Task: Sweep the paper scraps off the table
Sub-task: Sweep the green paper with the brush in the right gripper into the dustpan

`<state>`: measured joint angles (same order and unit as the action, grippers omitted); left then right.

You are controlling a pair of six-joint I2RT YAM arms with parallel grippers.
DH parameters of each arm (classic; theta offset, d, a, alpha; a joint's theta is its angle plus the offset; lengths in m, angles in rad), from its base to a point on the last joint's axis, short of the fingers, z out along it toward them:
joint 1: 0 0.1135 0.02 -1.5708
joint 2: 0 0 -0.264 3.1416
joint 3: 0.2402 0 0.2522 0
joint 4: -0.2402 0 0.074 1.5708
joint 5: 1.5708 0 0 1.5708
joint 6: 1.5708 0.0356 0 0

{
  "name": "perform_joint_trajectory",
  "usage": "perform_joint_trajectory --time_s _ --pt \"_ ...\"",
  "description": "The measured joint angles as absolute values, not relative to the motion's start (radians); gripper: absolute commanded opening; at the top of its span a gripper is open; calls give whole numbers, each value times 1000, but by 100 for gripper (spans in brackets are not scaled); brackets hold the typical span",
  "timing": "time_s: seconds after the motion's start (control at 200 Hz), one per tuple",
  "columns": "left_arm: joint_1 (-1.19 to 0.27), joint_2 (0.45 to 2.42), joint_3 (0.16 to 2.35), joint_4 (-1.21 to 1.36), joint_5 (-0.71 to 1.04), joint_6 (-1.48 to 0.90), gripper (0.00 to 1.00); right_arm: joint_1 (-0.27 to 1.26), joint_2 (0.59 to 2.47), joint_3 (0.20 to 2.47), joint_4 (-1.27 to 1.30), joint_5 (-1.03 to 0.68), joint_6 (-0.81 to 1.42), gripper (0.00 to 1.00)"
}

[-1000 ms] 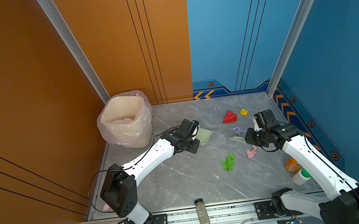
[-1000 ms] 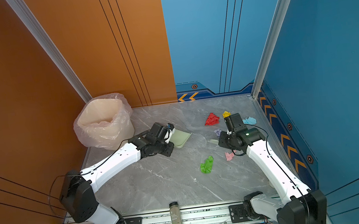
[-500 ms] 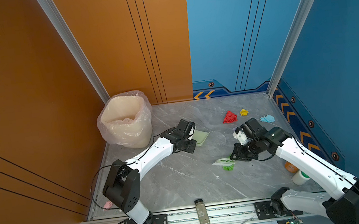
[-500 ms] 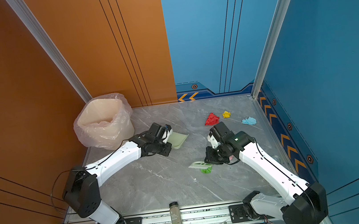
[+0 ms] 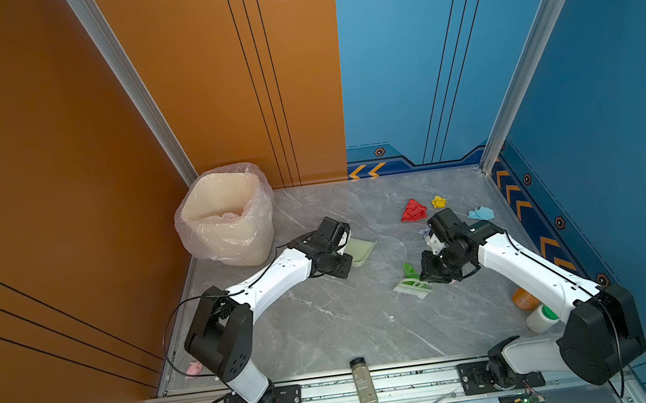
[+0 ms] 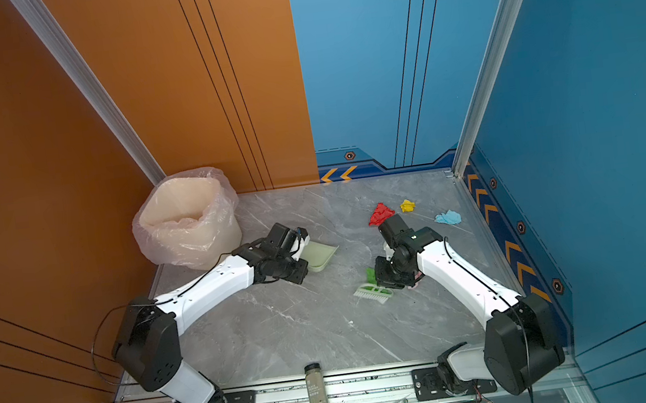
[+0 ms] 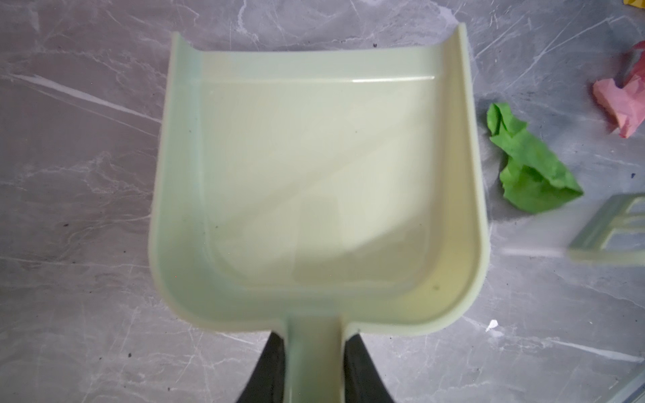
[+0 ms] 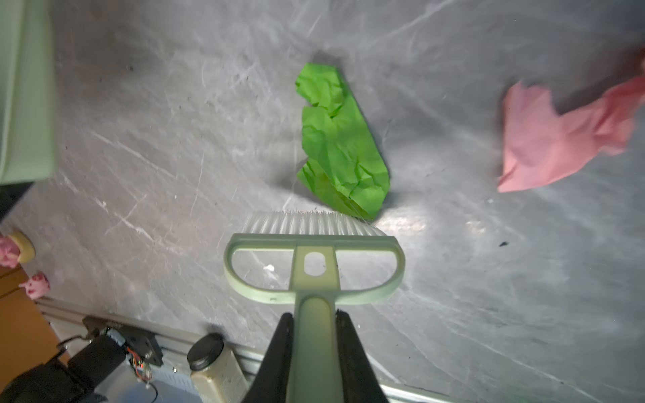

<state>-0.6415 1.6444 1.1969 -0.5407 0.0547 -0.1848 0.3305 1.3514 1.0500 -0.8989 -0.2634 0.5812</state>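
Right wrist view only: brush (image 8: 314, 272) bristles touch one end of the green scrap (image 8: 340, 146); right gripper (image 8: 314, 324) is clamped on the brush handle. Left wrist view: left gripper (image 7: 314, 349) is clamped on the dustpan (image 7: 314, 174) handle, and the green scrap lies just beside the pan's side wall. Pink scrap (image 8: 558, 139) is clear in both wrist views and mostly hidden under the right arm in both top views. The top views show the red scrap (image 5: 413, 211), yellow scrap (image 5: 438, 201) and light blue scrap (image 5: 481, 213), near the far right corner. All are small, crumpled wads. Table (image 5: 328, 327) is grey marble with white veins and an aluminium edge. Lined bin (image 5: 227, 218) stands in the far left corner. Orange wall (image 5: 56, 160) on the left, blue wall (image 5: 613, 91) on the right.
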Motion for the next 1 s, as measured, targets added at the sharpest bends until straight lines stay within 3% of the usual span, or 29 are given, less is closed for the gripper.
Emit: perform_joint_trajectory --time_s 0.36,0.656,0.996 --pt "-703 1644 1163 -539 65 -168 0 212 1406 1180 -805 -183 555 0" --pt "-806 1663 1149 -538 80 -79 0 192 1320 1185 -773 -139 555 0" --pt "-879 1774 1186 -542 65 -25 0 181 1392 1163 -765 -79 550 0"
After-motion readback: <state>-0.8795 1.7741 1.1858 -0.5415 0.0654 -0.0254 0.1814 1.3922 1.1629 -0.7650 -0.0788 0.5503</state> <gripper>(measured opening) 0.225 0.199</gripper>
